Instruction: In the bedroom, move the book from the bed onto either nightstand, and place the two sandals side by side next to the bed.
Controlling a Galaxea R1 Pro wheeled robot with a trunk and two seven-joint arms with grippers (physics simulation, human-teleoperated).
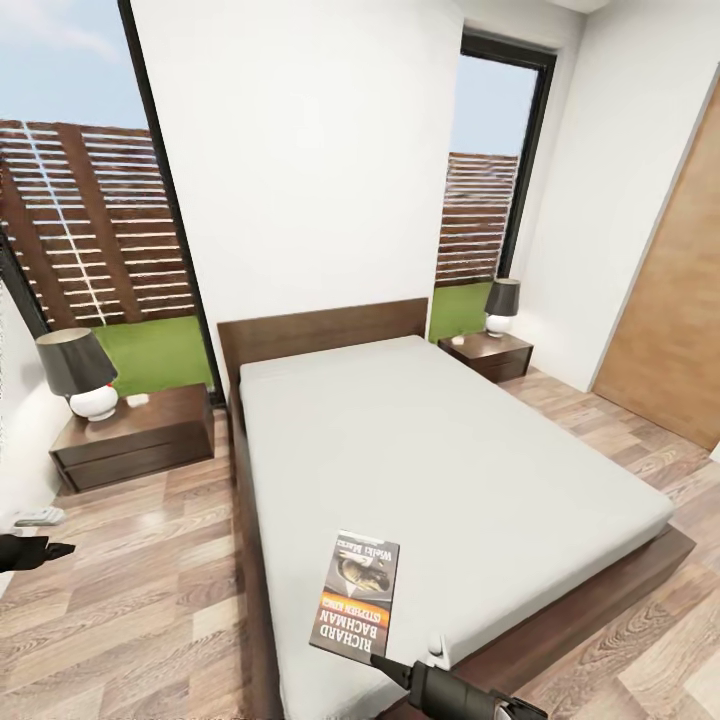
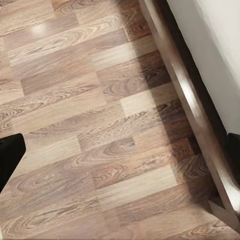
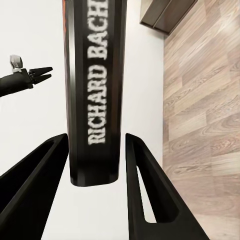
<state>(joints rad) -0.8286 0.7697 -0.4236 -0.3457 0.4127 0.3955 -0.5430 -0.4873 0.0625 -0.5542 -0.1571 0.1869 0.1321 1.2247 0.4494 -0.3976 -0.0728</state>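
White walls and plank floor frame the bed (image 1: pixel 450 470). Your one book (image 1: pixel 357 592) is held above the mattress at its near left corner. The right gripper (image 3: pixel 95 190) has its jaws spread to either side of the book's near end, pinching it. You risk pushing the thin paperback along the mattress or nipping only the cover if you close too shallow. Your left gripper (image 1: pixel 40 550) hangs over the floor at left, and I cannot tell its jaw state. You have two nightstands (image 1: pixel 135 435) to choose from, two lamps (image 1: pixel 80 372) and one door (image 1: pixel 670 330).
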